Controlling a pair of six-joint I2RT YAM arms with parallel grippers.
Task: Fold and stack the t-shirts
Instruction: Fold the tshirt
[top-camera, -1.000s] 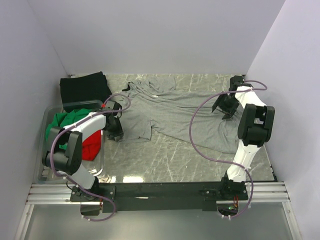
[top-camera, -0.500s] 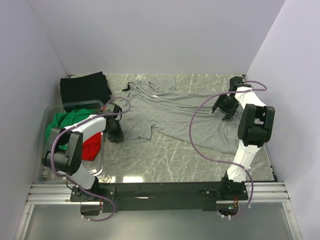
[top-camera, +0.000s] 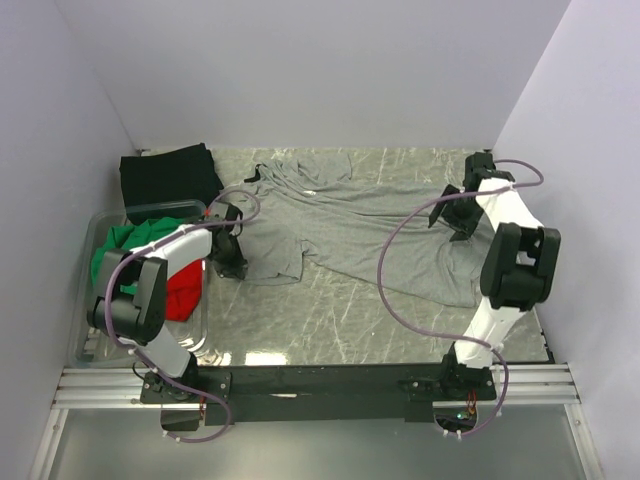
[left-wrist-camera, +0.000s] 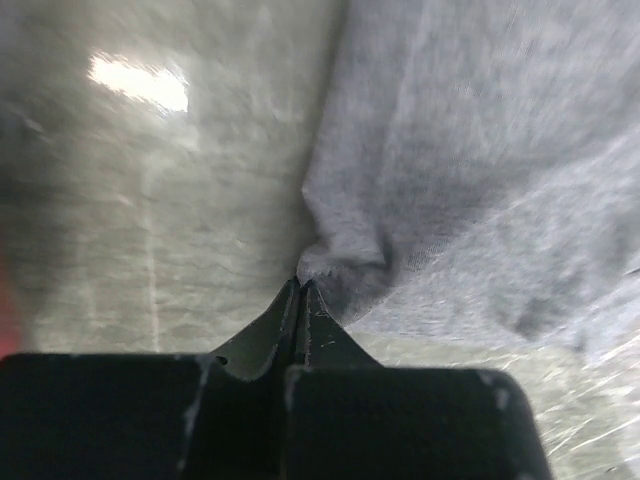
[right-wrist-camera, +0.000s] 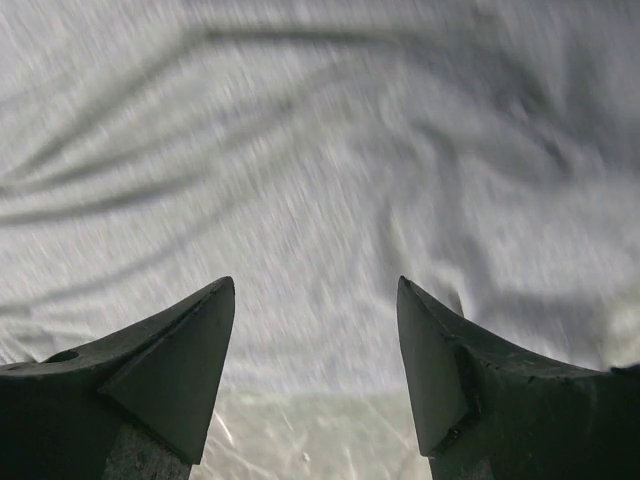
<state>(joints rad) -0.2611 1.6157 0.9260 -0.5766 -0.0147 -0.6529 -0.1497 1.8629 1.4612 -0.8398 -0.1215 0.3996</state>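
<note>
A large heather-grey t-shirt (top-camera: 370, 225) lies spread and wrinkled across the table. My left gripper (top-camera: 232, 264) sits at the shirt's near-left corner. In the left wrist view its jaws (left-wrist-camera: 300, 286) are pressed together with a bunched tip of the grey t-shirt (left-wrist-camera: 470, 150) pinched between them. My right gripper (top-camera: 457, 212) hovers open over the shirt's right side. In the right wrist view the right gripper (right-wrist-camera: 315, 300) has mostly grey t-shirt (right-wrist-camera: 320, 150) below its spread fingers. A folded black t-shirt (top-camera: 170, 176) lies at the back left. Green (top-camera: 128, 246) and red (top-camera: 186, 290) t-shirts sit in a bin.
A clear plastic bin (top-camera: 92, 232) stands at the left edge beside my left arm. White walls close in the back and both sides. Bare marbled tabletop (top-camera: 330, 315) shows in front of the grey shirt. The arms' mounting rail (top-camera: 320, 382) runs along the near edge.
My left gripper has shut on the grey shirt's near-left corner. The right arm's elbow has swung to the right and its gripper has shifted slightly right, still open.
</note>
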